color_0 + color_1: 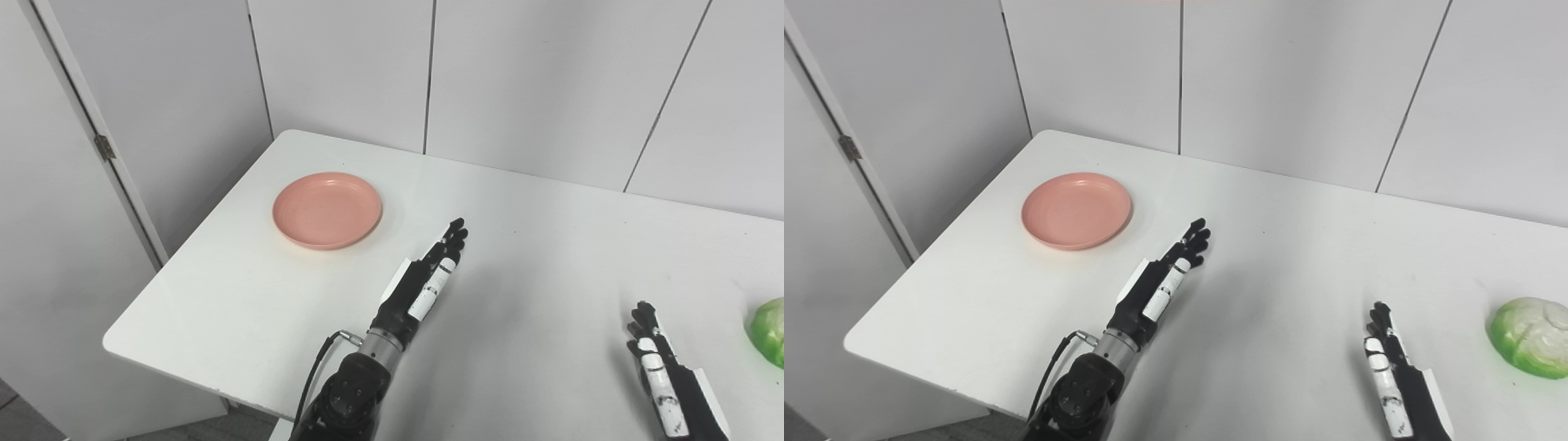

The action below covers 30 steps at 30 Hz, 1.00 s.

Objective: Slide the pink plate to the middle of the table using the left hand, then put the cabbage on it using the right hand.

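Note:
The pink plate (pixel 327 210) sits empty on the white table (pixel 520 245) toward its far left corner. My left hand (pixel 429 275) is open with fingers stretched out, above the table's middle, to the right of and nearer than the plate, apart from it. The green cabbage (pixel 1530 337) lies on the table at the right edge of the views. My right hand (pixel 1393 364) is open and empty near the front right, fingers straight, to the left of the cabbage and not touching it.
The table's left edge and front left corner (pixel 113 343) drop off to the floor. A white door with a hinge (pixel 104 147) stands at the left. Panelled walls (pixel 520 73) run behind the table.

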### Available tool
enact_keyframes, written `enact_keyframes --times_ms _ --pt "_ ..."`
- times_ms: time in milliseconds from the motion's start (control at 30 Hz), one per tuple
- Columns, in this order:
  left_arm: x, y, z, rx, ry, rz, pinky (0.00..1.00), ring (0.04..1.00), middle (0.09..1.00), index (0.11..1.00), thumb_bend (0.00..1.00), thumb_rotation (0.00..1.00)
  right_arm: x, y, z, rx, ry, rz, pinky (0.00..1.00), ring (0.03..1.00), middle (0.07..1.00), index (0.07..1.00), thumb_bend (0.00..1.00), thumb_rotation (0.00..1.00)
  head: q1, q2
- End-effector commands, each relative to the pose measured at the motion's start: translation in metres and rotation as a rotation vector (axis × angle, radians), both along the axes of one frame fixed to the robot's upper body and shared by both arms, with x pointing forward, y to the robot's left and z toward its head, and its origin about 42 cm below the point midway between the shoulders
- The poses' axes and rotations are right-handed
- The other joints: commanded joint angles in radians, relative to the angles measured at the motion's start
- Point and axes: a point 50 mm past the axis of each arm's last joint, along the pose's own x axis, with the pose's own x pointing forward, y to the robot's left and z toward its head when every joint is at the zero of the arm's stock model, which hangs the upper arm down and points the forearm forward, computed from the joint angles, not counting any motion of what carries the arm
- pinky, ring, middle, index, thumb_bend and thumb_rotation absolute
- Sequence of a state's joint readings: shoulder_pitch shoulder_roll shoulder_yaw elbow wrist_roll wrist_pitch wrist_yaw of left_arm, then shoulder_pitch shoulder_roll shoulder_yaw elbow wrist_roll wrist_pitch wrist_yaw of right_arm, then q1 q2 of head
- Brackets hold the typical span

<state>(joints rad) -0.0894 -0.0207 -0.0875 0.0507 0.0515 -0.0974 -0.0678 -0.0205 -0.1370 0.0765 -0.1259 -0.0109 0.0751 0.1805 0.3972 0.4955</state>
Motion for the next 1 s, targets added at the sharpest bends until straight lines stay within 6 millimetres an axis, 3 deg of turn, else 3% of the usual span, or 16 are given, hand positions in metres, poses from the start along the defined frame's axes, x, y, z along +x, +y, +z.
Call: enact_keyframes --times_ms 0,233,400,667,967 --pt "-0.010 0.004 -0.002 -0.004 0.043 -0.021 0.96 0.964 0.975 0.966 0.29 1.00 0.005 0.005 0.014 0.023 -0.053 0.010 1.00 1.000 1.000 1.000 0.00 1.00 0.002 -0.001" --pt "-0.007 0.007 0.040 0.004 -0.059 -0.021 0.96 0.966 0.968 0.953 0.31 1.00 0.006 0.008 0.014 0.045 -0.050 0.014 1.00 1.000 1.000 1.000 0.00 1.00 0.006 0.000" --pt "0.001 0.012 0.065 0.004 -0.127 -0.012 0.92 0.934 0.947 0.942 0.39 1.00 0.006 0.007 0.014 0.027 -0.050 0.005 1.00 1.000 1.000 1.000 0.00 1.00 0.010 -0.001" --pt "0.024 0.033 0.105 -0.017 -0.211 0.013 0.92 0.922 0.937 0.931 0.47 1.00 0.005 0.005 0.014 -0.001 -0.059 0.004 1.00 1.000 1.000 1.000 0.00 1.00 0.014 -0.009" --pt "0.048 0.062 0.144 -0.006 -0.268 0.074 0.93 0.907 0.915 0.904 0.47 1.00 0.005 0.005 0.015 0.017 -0.055 0.005 1.00 1.000 1.000 1.000 0.00 1.00 0.016 -0.004"
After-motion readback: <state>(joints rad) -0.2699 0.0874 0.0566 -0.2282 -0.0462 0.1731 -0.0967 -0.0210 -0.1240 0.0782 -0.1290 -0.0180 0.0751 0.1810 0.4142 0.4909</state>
